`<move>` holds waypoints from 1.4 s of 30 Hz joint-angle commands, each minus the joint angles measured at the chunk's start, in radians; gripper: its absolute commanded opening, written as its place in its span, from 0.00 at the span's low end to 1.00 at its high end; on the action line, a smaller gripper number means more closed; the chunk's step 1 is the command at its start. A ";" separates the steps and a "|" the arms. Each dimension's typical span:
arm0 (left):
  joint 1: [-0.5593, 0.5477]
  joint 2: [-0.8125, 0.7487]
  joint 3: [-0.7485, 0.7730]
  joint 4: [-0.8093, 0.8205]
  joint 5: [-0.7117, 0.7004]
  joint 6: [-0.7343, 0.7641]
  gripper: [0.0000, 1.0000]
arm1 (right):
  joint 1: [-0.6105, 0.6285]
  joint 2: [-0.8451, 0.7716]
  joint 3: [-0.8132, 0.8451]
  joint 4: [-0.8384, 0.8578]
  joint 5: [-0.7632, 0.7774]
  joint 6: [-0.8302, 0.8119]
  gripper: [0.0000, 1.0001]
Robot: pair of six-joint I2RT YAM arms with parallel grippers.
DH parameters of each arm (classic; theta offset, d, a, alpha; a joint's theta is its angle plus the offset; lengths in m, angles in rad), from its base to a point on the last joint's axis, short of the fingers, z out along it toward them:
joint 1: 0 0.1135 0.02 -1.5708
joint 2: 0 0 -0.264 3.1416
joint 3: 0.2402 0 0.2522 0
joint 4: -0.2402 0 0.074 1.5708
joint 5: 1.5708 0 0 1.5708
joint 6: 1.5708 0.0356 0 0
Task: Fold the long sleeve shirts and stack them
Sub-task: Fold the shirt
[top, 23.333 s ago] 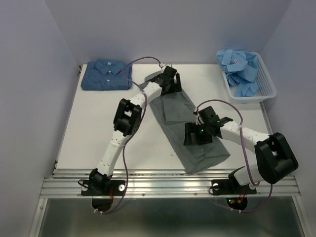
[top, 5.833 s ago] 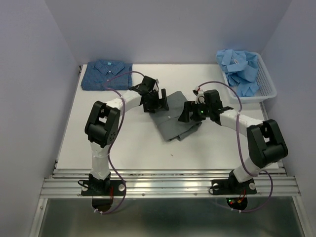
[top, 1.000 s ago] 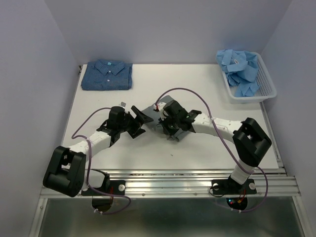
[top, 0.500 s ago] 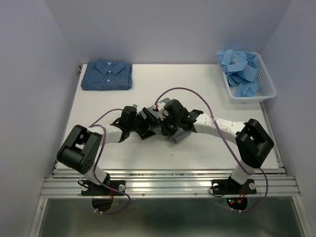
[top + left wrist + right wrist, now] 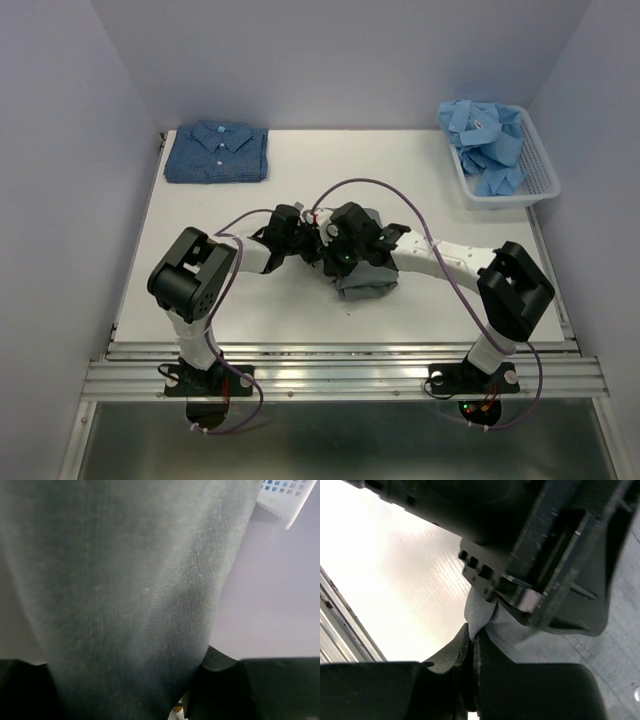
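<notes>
The grey shirt lies folded in a thick bundle at the table's middle. My right gripper is at its left edge, shut on a pinched fold of grey cloth. My left gripper meets it from the left. Grey shirt cloth fills the left wrist view and runs between the left gripper's dark fingers; whether they press it is unclear. The left gripper's black body looms over the right wrist view. A folded dark blue shirt lies at the back left.
A white slatted basket at the back right holds crumpled light blue shirts; its corner shows in the left wrist view. Purple cables arc over both arms. A metal rail runs along the near edge.
My left arm has moved nearer, still at the grey shirt, and its jaws have narrowed around cloth. The shirt has drawn into a tighter bundle, slightly right and nearer. The right gripper stays shut.
</notes>
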 commanded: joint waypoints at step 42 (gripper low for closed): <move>0.028 -0.282 0.612 -0.796 -1.111 0.993 0.00 | 0.016 -0.512 -0.167 0.070 0.455 0.119 1.00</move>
